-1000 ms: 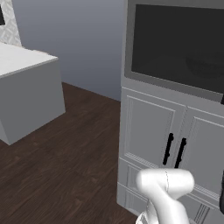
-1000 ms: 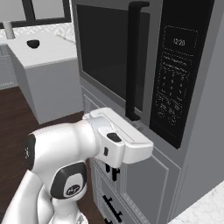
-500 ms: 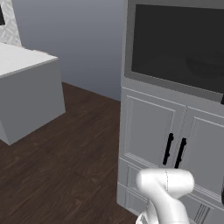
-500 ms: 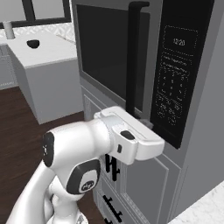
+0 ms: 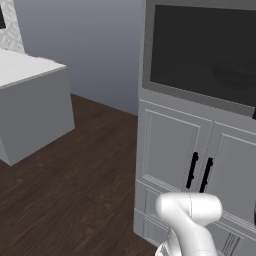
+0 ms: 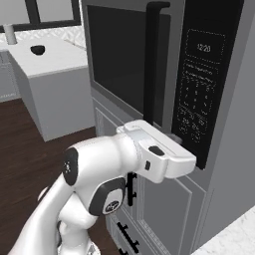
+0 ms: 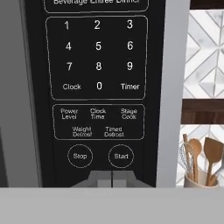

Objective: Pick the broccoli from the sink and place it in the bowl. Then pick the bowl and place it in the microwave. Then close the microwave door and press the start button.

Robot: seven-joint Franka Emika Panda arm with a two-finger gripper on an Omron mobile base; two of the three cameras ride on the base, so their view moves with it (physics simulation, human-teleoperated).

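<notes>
The microwave (image 6: 164,74) is built into a grey cabinet column. The microwave door (image 6: 122,64) is shut, its black window (image 5: 205,50) dark and its tall black handle (image 6: 152,60) upright. To the right of the door is the black control panel (image 6: 204,84). In the hand view the keypad is very close, and the round Start button (image 7: 121,156) sits just above my gripper (image 7: 112,178), a little to its right. The fingertips (image 7: 104,178) are pressed together with nothing between them. The bowl shows faintly through the microwave window; the broccoli and the sink are out of view.
Cabinet doors with black handles (image 5: 200,172) stand under the microwave. A white-topped island (image 5: 30,100) sits to the left across dark wood floor (image 5: 75,190). A crock of wooden utensils (image 7: 201,168) stands right of the microwave. A small dark object (image 6: 37,49) lies on the far counter.
In the right base view the arm has stretched forward and to the right, bringing the hand up to the lower part of the control panel. The door stays shut.
</notes>
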